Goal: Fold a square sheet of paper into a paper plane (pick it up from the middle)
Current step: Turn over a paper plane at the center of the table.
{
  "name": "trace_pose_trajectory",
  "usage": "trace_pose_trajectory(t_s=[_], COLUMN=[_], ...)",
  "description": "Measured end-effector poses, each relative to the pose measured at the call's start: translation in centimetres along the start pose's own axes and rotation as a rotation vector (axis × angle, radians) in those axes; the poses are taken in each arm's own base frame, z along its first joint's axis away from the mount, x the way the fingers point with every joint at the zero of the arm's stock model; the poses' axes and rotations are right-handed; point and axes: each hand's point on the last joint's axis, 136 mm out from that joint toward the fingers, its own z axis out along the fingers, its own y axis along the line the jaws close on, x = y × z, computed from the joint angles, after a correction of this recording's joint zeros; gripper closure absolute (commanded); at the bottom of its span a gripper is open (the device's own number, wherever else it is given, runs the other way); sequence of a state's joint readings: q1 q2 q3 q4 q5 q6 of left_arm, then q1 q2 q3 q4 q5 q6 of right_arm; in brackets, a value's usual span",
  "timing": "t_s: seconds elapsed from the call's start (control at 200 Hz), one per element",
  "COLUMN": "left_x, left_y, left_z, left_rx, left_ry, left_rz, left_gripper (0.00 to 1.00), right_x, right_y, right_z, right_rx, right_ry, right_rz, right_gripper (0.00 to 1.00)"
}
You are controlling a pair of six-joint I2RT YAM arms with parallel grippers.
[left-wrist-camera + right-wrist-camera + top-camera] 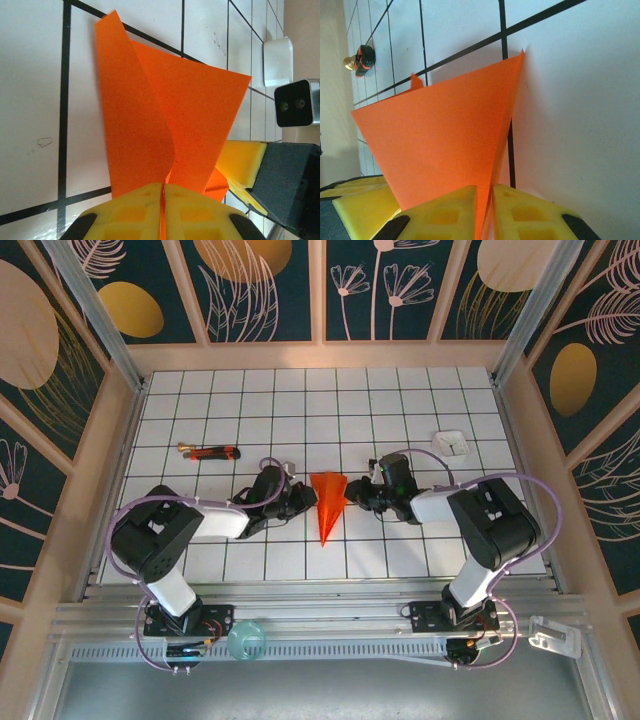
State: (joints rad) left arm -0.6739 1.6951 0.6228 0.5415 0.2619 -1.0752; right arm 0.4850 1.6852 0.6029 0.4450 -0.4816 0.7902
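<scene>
Both sides of the slim pointed orange-red paper plane (326,508), lying mid-way on the white grid table (250,400), are pinched: tightly by the left gripper (162,192), seemingly looser by the right gripper (484,195). Light, limp, crease-prone, it is best held at its centre fold.

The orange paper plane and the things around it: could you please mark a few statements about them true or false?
1. The paper plane has its tip pointing toward the near side. True.
2. The left fingers are clear of the paper. False: they pinch its edge.
3. The red-and-black tool lies to the plane's left. True.
4. The small white object rests on the plane. False: it sits apart, toward the far right.
5. The right fingers have paper between them. True.
</scene>
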Motion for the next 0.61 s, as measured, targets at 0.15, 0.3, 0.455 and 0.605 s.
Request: trace_pose_trajectory(t_s=[0.15, 0.3, 0.455, 0.605], left_x=[0.4, 0.5, 0.0, -0.7], left_y=[0.1, 0.4, 0.3, -0.2], left_z=[0.5, 0.7, 0.2, -0.7], left_rx=[0.005, -0.001, -0.018, -0.028], left_ry=[0.026, 0.03, 0.005, -0.03], left_rz=[-0.003, -0.004, -0.004, 0.021], left_gripper=[0.83, 0.75, 0.73, 0.74], right_x=[0.2, -0.4, -1.3, -1.5], right_y=[-0.3, 0.1, 0.8, 0.4], right_z=[0.4, 0.9, 0.9, 0.8], right_rx=[0.001, -0.005, -0.018, -0.005], right_ry=[0.018, 0.017, 0.0, 0.0], right_rz=[0.007, -0.002, -0.032, -0.042], right_gripper=[0.85, 0.83, 0.81, 0.81])
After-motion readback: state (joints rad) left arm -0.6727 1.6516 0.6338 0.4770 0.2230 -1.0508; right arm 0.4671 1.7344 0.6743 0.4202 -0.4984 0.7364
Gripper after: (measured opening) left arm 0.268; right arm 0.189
